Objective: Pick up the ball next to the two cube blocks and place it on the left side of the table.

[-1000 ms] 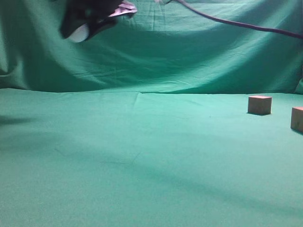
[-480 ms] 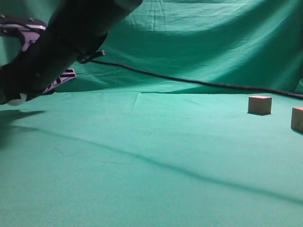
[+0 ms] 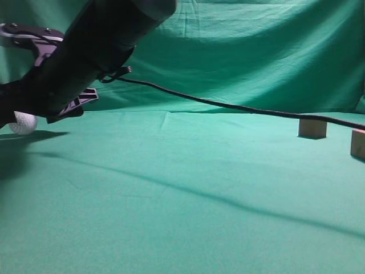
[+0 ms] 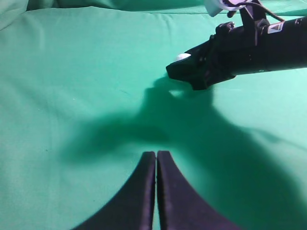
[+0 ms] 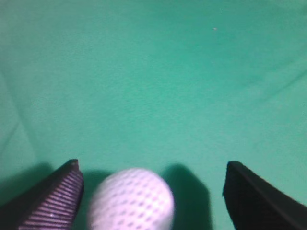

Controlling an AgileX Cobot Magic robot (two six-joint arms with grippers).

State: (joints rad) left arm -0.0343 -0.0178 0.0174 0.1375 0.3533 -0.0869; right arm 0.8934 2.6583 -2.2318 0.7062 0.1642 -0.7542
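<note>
The white dimpled ball (image 3: 23, 123) lies on the green table (image 3: 171, 188) at the far left, and looks blurred in the right wrist view (image 5: 132, 201). My right gripper (image 5: 151, 172) has reached across to the left and is open, with the ball between its spread fingers, close to the left one and free of the right one. It also shows in the left wrist view (image 4: 192, 72), with the ball (image 4: 183, 57) at its tip. The two cube blocks (image 3: 312, 128) (image 3: 358, 142) stand at the far right. My left gripper (image 4: 156, 155) is shut and empty above bare cloth.
A black cable (image 3: 239, 107) runs from the right arm across the scene, passing in front of the cubes. The green backdrop (image 3: 239, 51) hangs behind the table. The arm casts a long shadow over the cloth.
The right arm came down from high up to the table's far left with the ball. Its jaws have opened and the ball now lies on the cloth.
</note>
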